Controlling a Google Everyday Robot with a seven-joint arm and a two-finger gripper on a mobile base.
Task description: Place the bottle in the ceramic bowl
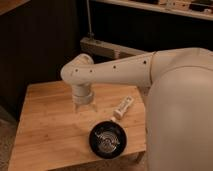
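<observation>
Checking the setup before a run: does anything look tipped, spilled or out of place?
The bottle lies on its side on the wooden table, just behind the ceramic bowl. No spill shows. The gripper hangs over the table beside the bottle.

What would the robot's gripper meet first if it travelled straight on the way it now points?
Probably the bare light wooden tabletop: the gripper points down, apart from the small white bottle and round black ceramic bowl.
</observation>
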